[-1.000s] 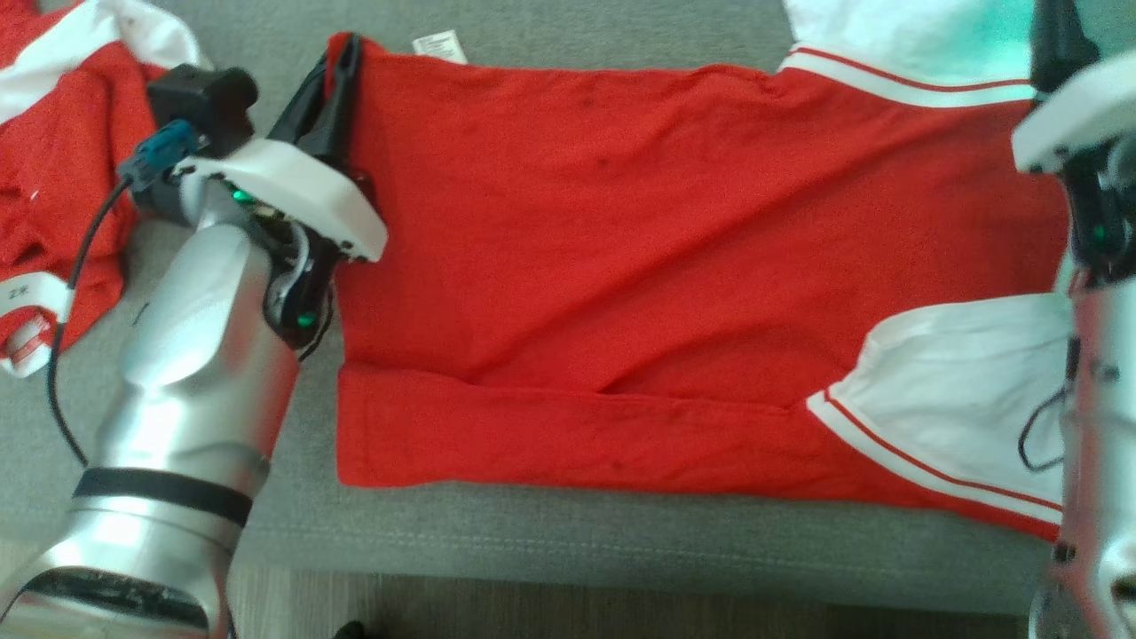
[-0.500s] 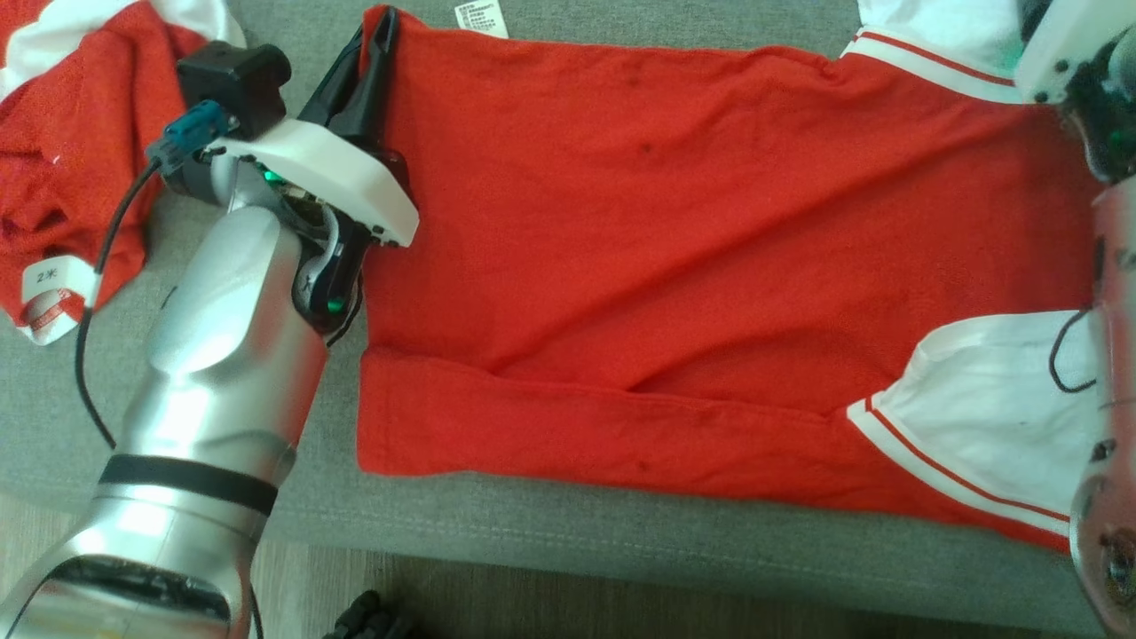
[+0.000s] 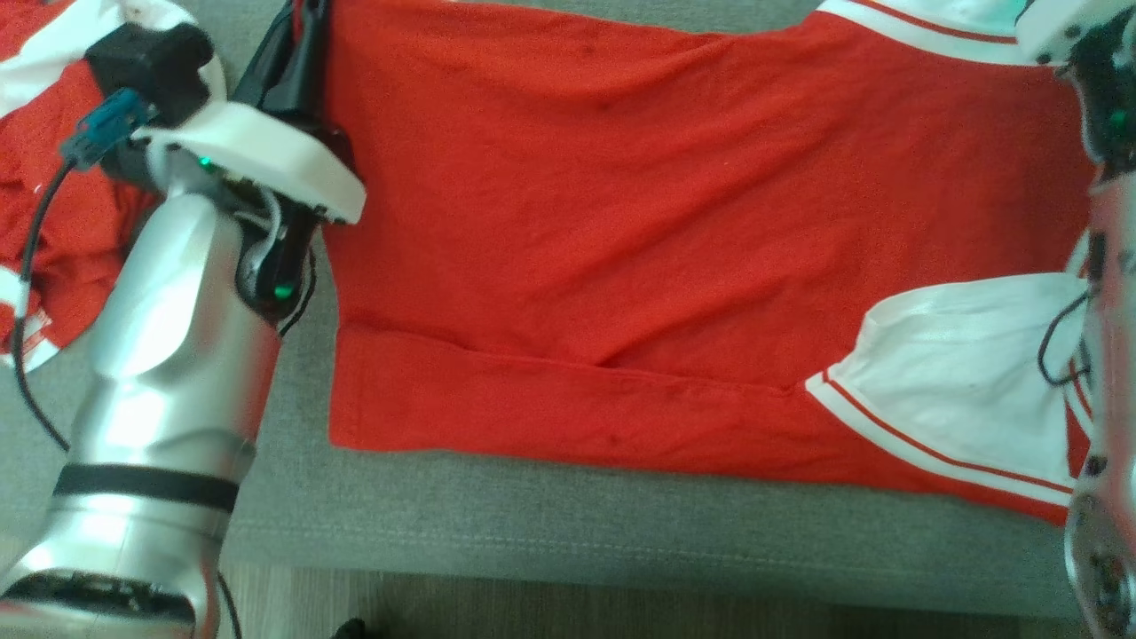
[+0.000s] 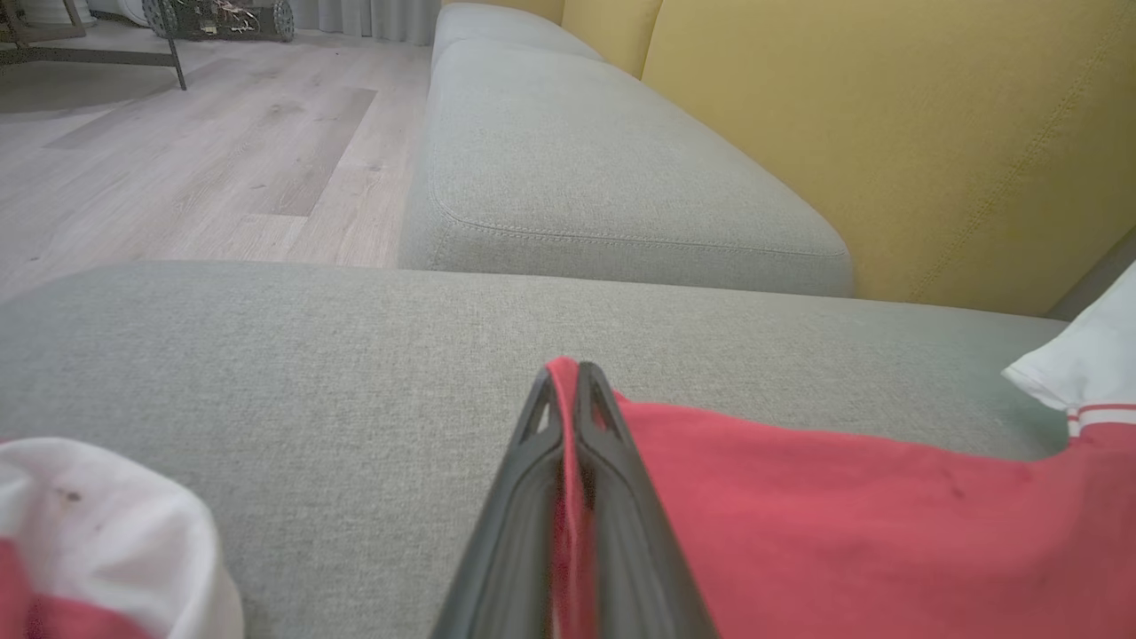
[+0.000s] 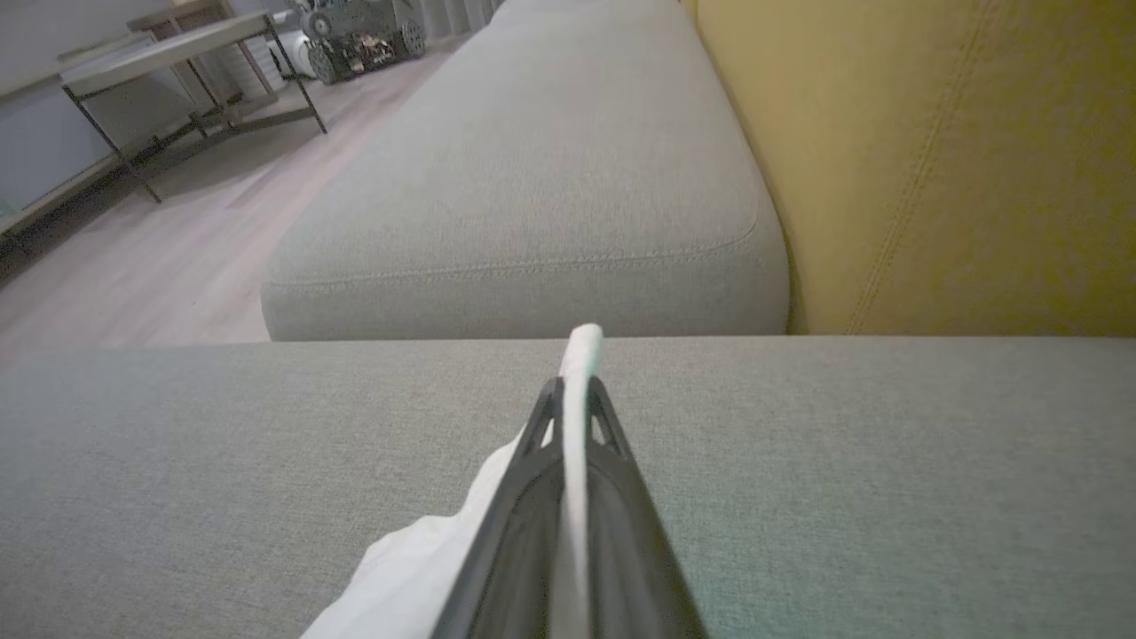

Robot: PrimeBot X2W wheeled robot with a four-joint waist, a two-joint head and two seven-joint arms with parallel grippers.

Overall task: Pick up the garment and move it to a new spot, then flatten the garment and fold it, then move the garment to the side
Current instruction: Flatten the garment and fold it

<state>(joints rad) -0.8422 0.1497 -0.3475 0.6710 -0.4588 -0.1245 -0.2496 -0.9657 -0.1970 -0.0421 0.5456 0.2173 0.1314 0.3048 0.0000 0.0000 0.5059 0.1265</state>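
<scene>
Left wrist view: your left gripper (image 4: pixel 564 373) is pinching the red shirt (image 4: pixel 843 515). Your right gripper (image 5: pixel 575 386) is pinching its white sleeve (image 5: pixel 417 568).

We seem to be in a home living room. A sofa (image 4: pixel 577 169) with wide grey fabric seat cushions and a padded yellow backrest (image 4: pixel 887 133) stands on a pale wooden plank floor (image 4: pixel 177 177). Farther off we see a table (image 5: pixel 177 40) on thin black metal legs, a grey curtain (image 4: pixel 373 18) and a small wheeled machine (image 5: pixel 359 35).
</scene>
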